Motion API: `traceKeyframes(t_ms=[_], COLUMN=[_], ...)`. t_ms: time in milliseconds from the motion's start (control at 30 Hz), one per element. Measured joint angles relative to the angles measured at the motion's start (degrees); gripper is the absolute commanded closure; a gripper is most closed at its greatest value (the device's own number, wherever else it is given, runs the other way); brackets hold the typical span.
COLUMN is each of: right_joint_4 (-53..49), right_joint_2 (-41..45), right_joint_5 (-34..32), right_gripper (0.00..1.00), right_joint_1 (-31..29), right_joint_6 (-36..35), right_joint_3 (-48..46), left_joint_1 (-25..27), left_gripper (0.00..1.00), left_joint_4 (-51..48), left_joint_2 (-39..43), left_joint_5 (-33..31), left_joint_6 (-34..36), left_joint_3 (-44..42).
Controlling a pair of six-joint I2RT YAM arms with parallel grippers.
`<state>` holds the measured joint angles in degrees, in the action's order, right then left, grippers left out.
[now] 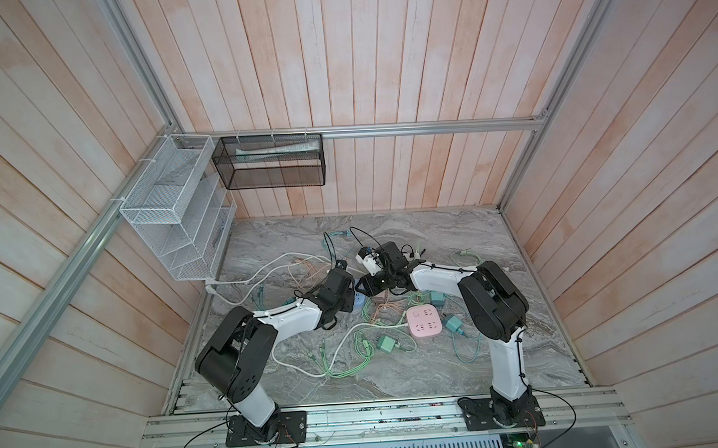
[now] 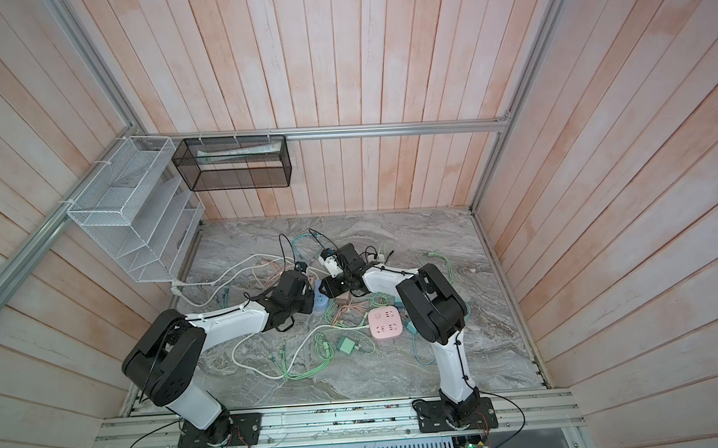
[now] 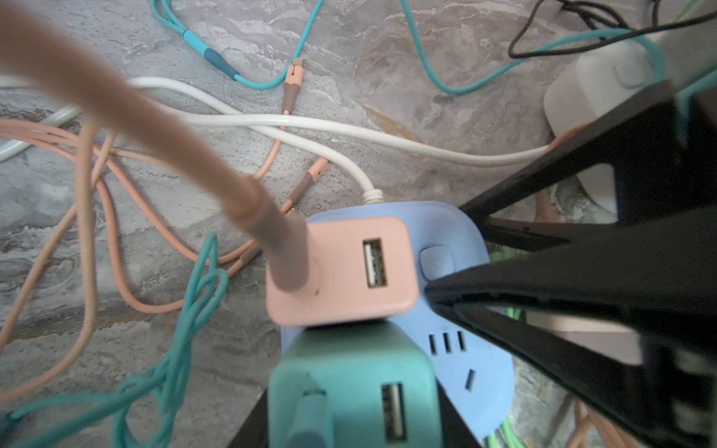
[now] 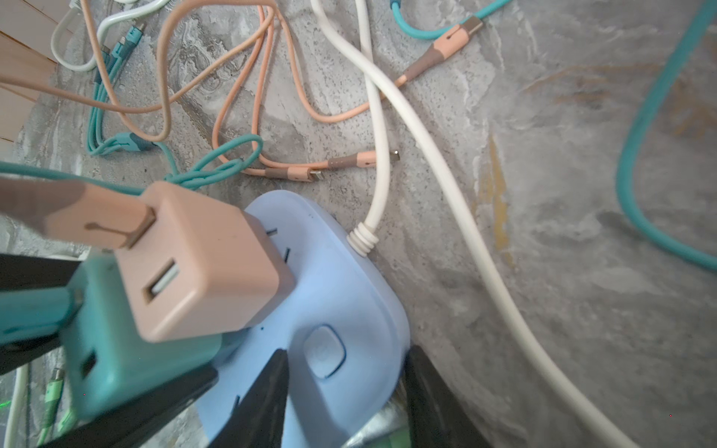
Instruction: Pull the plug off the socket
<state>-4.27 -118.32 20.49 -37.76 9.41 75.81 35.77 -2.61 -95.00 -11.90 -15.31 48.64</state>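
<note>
A light-blue socket [image 4: 341, 294] lies on the marble table, and only a sliver of the socket [image 1: 360, 302] shows between the two wrists in both top views. A pink plug [image 3: 349, 271] and a teal plug [image 3: 349, 388] stand plugged into its top side by side, each with a cable of its own colour. My left gripper [image 3: 357, 426] is shut on the teal plug, with a black finger on either flank. My right gripper [image 4: 347, 357] brackets the socket's button end. One finger rests on the top face beside the button and the other presses against the rim.
Pink, teal, green and white cables tangle all round the socket. A white power strip sits just beyond it. A pink power strip [image 1: 424, 321] and green chargers [image 1: 386, 343] lie nearer the front. A white wire rack [image 1: 173, 208] and a black basket [image 1: 271, 160] hang on the walls.
</note>
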Motion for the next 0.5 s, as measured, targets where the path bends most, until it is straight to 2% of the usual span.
traceKeyframes(t_ms=[200,500], right_joint_4=[-0.02,0.22], right_joint_2=[0.00,-0.07], right_joint_5=[-0.09,-0.52], right_gripper=[0.55,0.55], right_joint_1=[-0.04,-0.35], right_joint_6=[-0.02,-0.02], right_joint_3=[0.11,0.11], left_joint_1=[0.87,-2.99], left_gripper=[0.73,0.73], left_joint_4=[-0.79,-0.07], left_joint_2=[0.04,3.69], left_joint_5=[-1.70,5.09], left_joint_6=[0.63,-1.88], left_joint_3=[0.28,-1.11])
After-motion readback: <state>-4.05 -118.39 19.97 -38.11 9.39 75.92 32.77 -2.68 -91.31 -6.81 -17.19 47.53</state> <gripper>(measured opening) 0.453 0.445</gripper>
